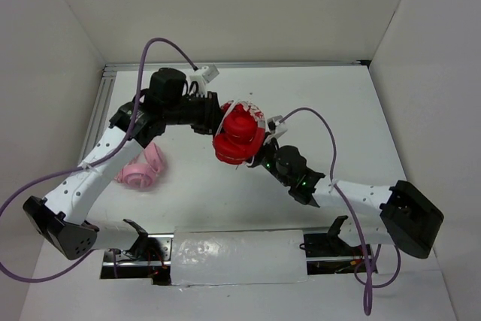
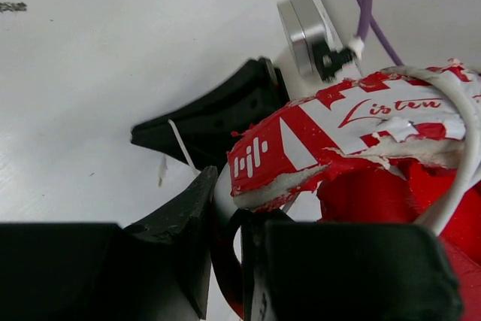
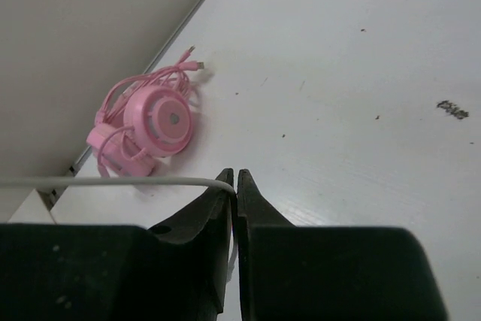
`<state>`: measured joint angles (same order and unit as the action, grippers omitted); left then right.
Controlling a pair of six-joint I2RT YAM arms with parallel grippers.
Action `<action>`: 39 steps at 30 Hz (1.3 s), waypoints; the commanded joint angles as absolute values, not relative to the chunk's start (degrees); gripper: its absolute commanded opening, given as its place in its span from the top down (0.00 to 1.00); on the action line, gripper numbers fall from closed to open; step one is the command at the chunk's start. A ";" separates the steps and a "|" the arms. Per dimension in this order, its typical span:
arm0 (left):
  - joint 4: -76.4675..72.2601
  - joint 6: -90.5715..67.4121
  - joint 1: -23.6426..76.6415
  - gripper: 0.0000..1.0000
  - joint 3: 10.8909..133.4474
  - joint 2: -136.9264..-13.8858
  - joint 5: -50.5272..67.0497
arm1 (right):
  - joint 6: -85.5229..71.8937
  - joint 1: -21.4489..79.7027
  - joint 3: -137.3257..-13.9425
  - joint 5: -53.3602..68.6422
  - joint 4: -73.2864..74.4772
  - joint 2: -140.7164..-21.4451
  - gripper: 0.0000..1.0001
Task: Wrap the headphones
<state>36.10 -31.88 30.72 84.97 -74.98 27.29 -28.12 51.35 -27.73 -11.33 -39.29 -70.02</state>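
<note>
From my station I see a white table (image 1: 342, 110) boxed in by plain white walls (image 1: 248, 13), with a metal rail (image 1: 106, 103) along its left edge and a small dark scuff (image 3: 453, 109) on its top. The headphones (image 1: 239, 137) hang in the air above the middle of the table, between the two arms. My left gripper (image 2: 227, 212) is clamped on their red headband, which carries worn white print. My right gripper (image 3: 233, 178) has its fingers pressed together, pinching the white cable (image 3: 113, 182), which runs off to the side. Pink headphones (image 3: 154, 122) lie apart by the left wall, bundled in their own cord.
</note>
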 commanded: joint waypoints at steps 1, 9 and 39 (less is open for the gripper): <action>34.27 -30.24 33.57 1.00 86.75 -74.18 27.69 | -28.74 48.35 -30.76 -13.70 -33.23 -69.26 0.88; 35.16 -27.60 38.67 1.00 77.35 -71.54 16.46 | -16.80 34.12 -44.95 -2.21 -6.36 -66.62 0.88; 43.06 -33.57 44.65 1.00 78.22 -95.35 -13.09 | -18.08 28.74 -82.97 23.11 37.02 -85.34 1.00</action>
<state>35.18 -30.20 44.88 76.64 -93.27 -10.50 -12.75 28.62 -81.47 18.87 42.87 -85.65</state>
